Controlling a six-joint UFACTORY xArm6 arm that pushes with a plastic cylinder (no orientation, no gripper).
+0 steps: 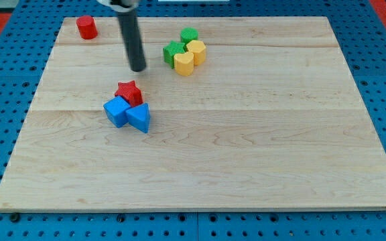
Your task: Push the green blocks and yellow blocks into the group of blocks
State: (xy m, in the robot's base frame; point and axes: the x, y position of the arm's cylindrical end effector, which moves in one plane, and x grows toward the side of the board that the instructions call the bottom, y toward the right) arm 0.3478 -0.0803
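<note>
Two green blocks sit near the view's top middle: a green star-like block [173, 52] and a green block [189, 35] behind it. Two yellow blocks touch them: a yellow heart-shaped block [184, 63] and a yellow hexagonal block [197, 51]. A red star block [129, 92], a blue cube [116, 112] and a blue triangular block [139, 117] form a tight group left of centre. My tip [138, 69] is to the left of the green and yellow cluster and just above the red star, touching neither.
A red cylinder [86, 27] stands alone at the view's top left corner of the wooden board [246, 147]. Blue pegboard surrounds the board on all sides.
</note>
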